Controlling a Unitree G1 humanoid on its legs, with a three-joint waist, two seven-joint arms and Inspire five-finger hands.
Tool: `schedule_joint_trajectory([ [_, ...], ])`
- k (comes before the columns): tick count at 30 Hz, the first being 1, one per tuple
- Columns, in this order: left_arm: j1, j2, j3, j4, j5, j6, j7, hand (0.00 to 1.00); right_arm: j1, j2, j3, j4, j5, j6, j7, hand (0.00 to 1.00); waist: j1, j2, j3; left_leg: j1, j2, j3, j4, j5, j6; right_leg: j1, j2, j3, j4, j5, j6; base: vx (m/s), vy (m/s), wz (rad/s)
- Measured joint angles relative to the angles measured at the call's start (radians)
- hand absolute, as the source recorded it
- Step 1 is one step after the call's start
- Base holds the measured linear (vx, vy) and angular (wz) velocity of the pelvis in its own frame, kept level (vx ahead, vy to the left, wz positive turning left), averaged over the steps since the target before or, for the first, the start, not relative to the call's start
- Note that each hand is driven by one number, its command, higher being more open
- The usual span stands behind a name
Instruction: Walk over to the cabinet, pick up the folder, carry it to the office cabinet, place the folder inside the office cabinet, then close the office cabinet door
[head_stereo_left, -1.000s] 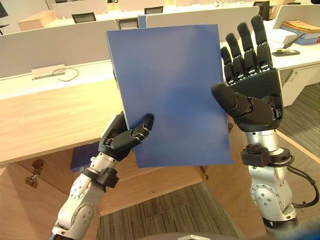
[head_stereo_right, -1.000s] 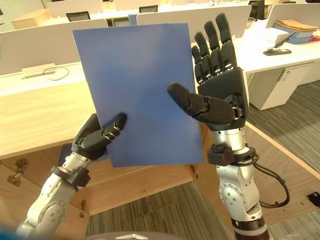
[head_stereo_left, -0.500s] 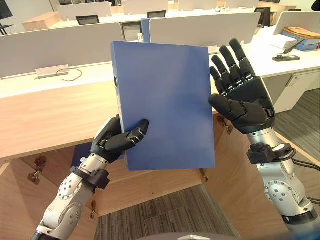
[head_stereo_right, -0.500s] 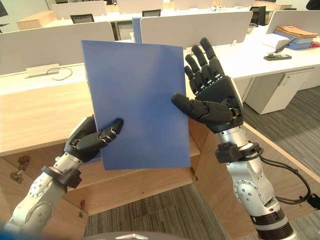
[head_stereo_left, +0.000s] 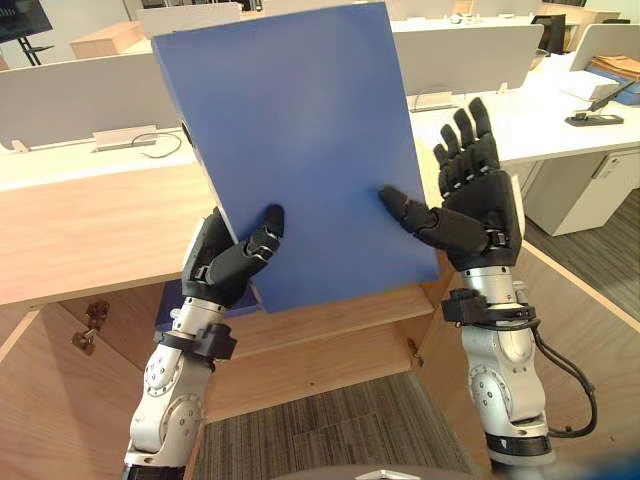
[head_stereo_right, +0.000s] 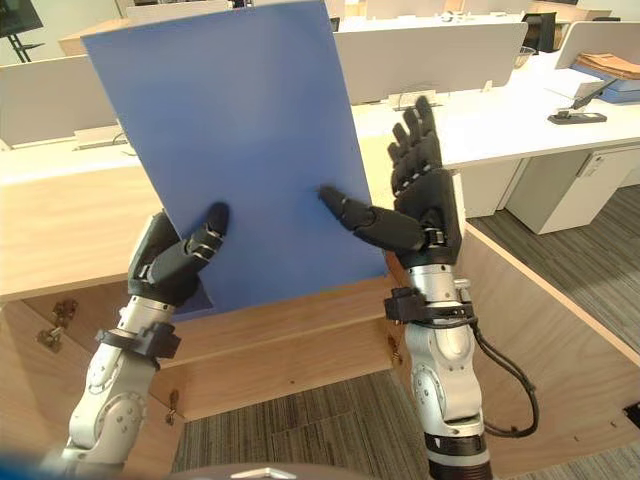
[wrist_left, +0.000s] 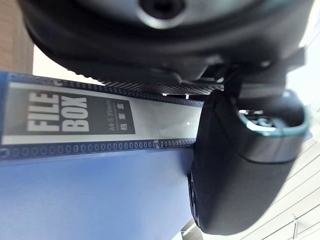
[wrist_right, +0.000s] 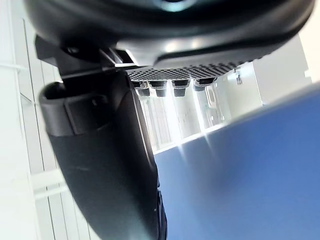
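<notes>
Where the wooden cabinet (head_stereo_left: 90, 230) ends, white desks (head_stereo_left: 540, 115) stand.

Pale desk (head_stereo_left: 545, 125) — black stapler (head_stereo_left: 595, 119) and a paper stack (head_stereo_left: 618, 68) on top

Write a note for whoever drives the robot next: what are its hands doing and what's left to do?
Left hand: shut on the blue plastic folder, thumb pinching its lower corner.
Right hand: open, fingers straight, thumb against the folder's front.
The folder is held up, tilted, over the open light wooden cabinet.
Done: folder picked up.
Left: place it in the office cabinet, close the door.
</notes>
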Motion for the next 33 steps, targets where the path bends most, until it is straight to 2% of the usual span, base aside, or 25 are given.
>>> schedule_joint_trajectory([
  [5,0.000,-0.034,-0.001,-0.003,0.031,0.000,0.017,0.00,0.000,0.033,-0.012,-0.002,-0.121,0.000,-0.053,1.00,-0.001,0.001,0.001,0.001,0.002,0.000,0.001,0.000,0.000,0.001,0.001,0.000,0.000,0.000,0.000,0.00,0.000,0.00],
  [11,0.000,-0.053,-0.001,-0.036,0.039,0.000,0.017,0.00,-0.001,0.031,0.020,-0.003,-0.114,0.000,-0.047,1.00,-0.001,0.001,0.001,0.002,0.002,-0.001,0.001,0.000,0.000,0.003,-0.001,-0.001,0.000,0.000,0.000,0.00,0.000,0.00],
  [14,-0.001,-0.039,0.000,-0.036,0.038,-0.002,0.003,0.00,-0.002,0.001,0.047,-0.001,-0.072,0.014,0.005,1.00,-0.001,0.000,0.003,0.003,0.002,-0.001,0.001,0.000,0.000,0.004,-0.001,-0.001,0.000,0.000,0.000,0.00,0.000,0.00],
  [18,-0.017,0.029,0.001,-0.035,0.035,-0.002,-0.005,0.00,-0.014,-0.122,0.079,0.033,0.060,0.032,0.079,1.00,0.000,-0.004,0.005,0.008,0.002,-0.004,0.001,0.000,0.000,0.012,0.000,-0.005,-0.003,0.000,0.000,0.00,0.000,0.00],
  [24,-0.043,0.146,0.000,-0.025,0.005,-0.018,-0.015,0.00,-0.082,-0.304,0.176,0.148,0.287,0.061,0.140,1.00,0.000,-0.012,0.009,0.006,0.002,-0.003,0.000,0.000,-0.001,0.020,0.001,-0.004,-0.028,0.014,-0.003,0.00,0.000,0.00],
  [26,-0.072,0.249,-0.016,0.031,-0.014,-0.023,-0.017,0.00,-0.167,-0.479,0.330,0.250,0.444,0.086,0.152,1.00,0.000,-0.013,0.010,0.004,0.002,-0.002,0.000,0.001,-0.002,0.019,0.001,-0.003,-0.031,0.018,-0.004,0.00,0.000,0.00],
  [27,-0.079,0.289,-0.025,0.051,-0.025,-0.023,-0.017,0.00,-0.196,-0.533,0.379,0.276,0.505,0.101,0.153,1.00,0.000,-0.013,0.010,0.004,0.002,-0.002,0.000,0.001,-0.003,0.019,0.001,-0.003,-0.031,0.018,-0.004,0.00,0.000,0.00],
  [28,-0.090,0.377,-0.057,0.086,-0.061,-0.023,-0.017,0.00,-0.259,-0.647,0.495,0.316,0.643,0.131,0.154,0.00,0.001,-0.013,0.009,0.004,0.003,-0.003,-0.001,0.002,-0.004,0.019,0.001,-0.003,-0.031,0.018,-0.004,0.00,0.000,0.00],
  [29,-0.114,0.465,-0.110,0.122,-0.098,-0.021,-0.017,0.00,-0.312,-0.758,0.609,0.338,0.747,0.122,0.159,0.00,0.009,-0.014,0.009,0.005,0.004,-0.003,-0.002,0.003,-0.005,0.020,0.000,-0.003,-0.030,0.018,-0.004,0.00,0.000,0.00],
  [30,-0.118,0.498,-0.129,0.129,-0.141,-0.022,-0.017,0.00,-0.349,-0.801,0.646,0.337,0.797,0.128,0.169,0.00,0.010,-0.013,0.009,0.007,0.004,-0.002,-0.003,0.003,-0.005,0.022,-0.001,-0.003,-0.030,0.018,-0.004,0.00,0.000,0.00],
  [31,-0.159,0.556,-0.180,0.146,-0.189,-0.025,-0.018,0.00,-0.430,-0.909,0.751,0.338,0.910,0.168,0.186,0.00,0.016,-0.014,0.008,0.015,0.005,-0.001,-0.005,0.003,-0.006,0.028,-0.001,-0.002,-0.030,0.018,-0.004,0.00,0.000,0.00],
  [32,-0.213,0.644,-0.256,0.153,-0.191,-0.023,-0.026,0.00,-0.497,-1.021,0.875,0.338,0.960,0.213,0.220,0.00,0.029,-0.022,0.003,0.019,0.008,-0.002,-0.007,0.004,-0.007,0.032,0.000,-0.005,-0.031,0.017,-0.004,0.00,0.016,0.04],
  [33,-0.252,0.713,-0.317,0.153,-0.191,-0.023,-0.052,0.00,-0.525,-1.077,0.961,0.335,0.982,0.255,0.258,0.00,0.037,-0.030,-0.002,0.019,0.009,-0.002,-0.011,0.006,-0.011,0.032,0.001,-0.008,-0.031,0.015,-0.006,0.00,0.001,0.08],
])
